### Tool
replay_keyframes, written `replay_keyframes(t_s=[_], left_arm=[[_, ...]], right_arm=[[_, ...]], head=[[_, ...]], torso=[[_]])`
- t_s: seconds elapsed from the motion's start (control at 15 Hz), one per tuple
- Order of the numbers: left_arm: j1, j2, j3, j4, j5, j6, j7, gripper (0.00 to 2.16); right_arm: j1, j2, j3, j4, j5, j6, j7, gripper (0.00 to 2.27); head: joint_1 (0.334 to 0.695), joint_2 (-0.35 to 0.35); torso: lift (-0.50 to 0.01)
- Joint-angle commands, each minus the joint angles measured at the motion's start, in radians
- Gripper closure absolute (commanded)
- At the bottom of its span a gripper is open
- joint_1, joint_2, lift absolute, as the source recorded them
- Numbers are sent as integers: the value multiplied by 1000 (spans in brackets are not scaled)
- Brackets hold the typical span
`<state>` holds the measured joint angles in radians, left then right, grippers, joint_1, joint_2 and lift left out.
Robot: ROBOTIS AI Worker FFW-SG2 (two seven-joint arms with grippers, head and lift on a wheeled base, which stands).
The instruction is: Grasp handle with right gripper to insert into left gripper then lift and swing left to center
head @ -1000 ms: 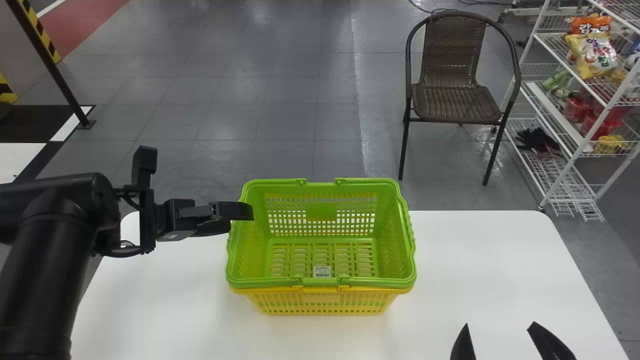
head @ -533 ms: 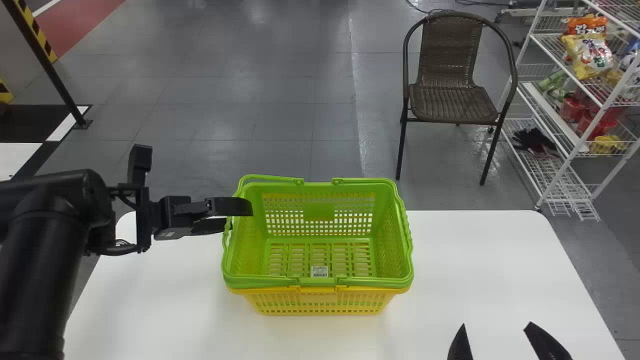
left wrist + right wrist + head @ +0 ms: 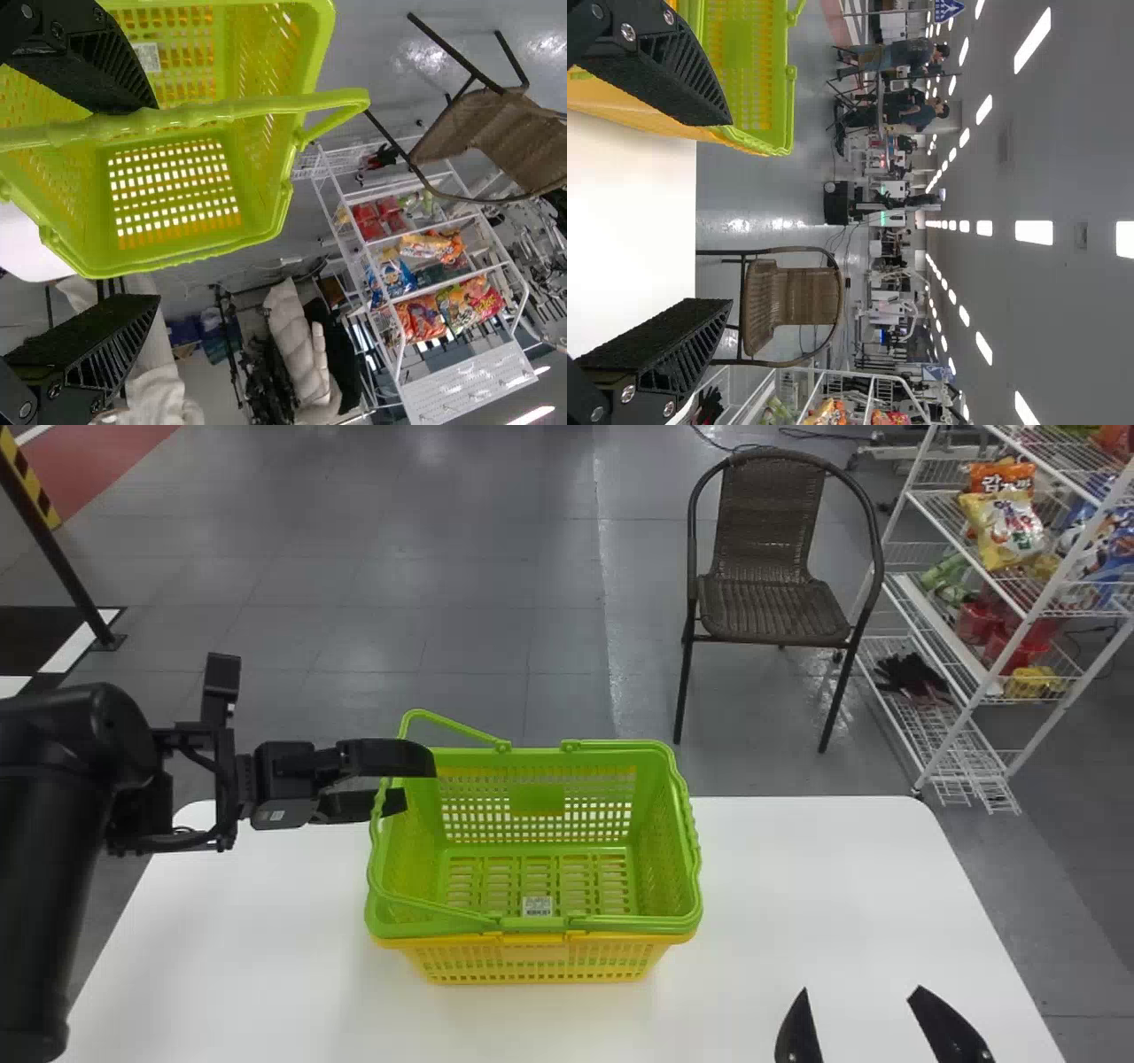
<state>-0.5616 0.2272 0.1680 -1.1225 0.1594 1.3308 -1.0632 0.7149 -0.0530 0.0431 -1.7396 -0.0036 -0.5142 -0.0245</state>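
My left fingers (image 3: pixel 390 757) are spread wide, closed on nothing, and the smooth, ribbed green handle (image 3: pixel 257 106) passes between them beside one finger, tipped up off the basket's left rim. Its long grip bar runs near-to-far, squarely across my reach, so I'd judge that closing would pinch it crosswise. My right fingers (image 3: pixel 943 1023), matte black and also parted around nothing, wait well apart at the near right; my left arm is much the nearer. The handle belongs to the glossy plastic green basket (image 3: pixel 633 925), boxy and lattice-sided, nested in a yellow one (image 3: pixel 536 954) on the smooth white table (image 3: pixel 797 886). Farther off stand a woven brown chair (image 3: pixel 771 607) and a white wire rack (image 3: pixel 1027 627).
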Motion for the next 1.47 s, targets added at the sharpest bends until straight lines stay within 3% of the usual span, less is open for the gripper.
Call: replay_keyframes(t_s=[0.0,0.27,0.47,0.6,0.67,0.87,1.4], left_arm=[[-8,-9,-16,1,0,0,0,103],[-12,-19,-31,-3,12,43,-3,103],[-24,-19,-42,-5,23,86,-9,103],[-35,-20,-56,-7,23,98,-14,103],[-40,-20,-62,-7,23,95,-14,103],[-64,-20,-87,-5,15,95,-14,103],[-73,-26,-96,-7,12,98,-15,103]], right_arm=[[-37,7,-17,34,-1,-2,0,56],[-111,7,-23,61,-1,32,-2,127],[-163,5,-25,74,7,109,0,748],[-193,4,-25,75,17,170,-2,1622],[-213,4,-26,80,31,204,-3,1774],[-249,-2,-26,84,50,256,-5,1949],[-380,-19,17,166,131,385,-14,1959]], head=[[695,-25],[695,-58],[695,-71],[695,-79],[695,-81],[695,-86],[695,-84]], torso=[[0],[0],[0],[0],[0],[0],[0]])
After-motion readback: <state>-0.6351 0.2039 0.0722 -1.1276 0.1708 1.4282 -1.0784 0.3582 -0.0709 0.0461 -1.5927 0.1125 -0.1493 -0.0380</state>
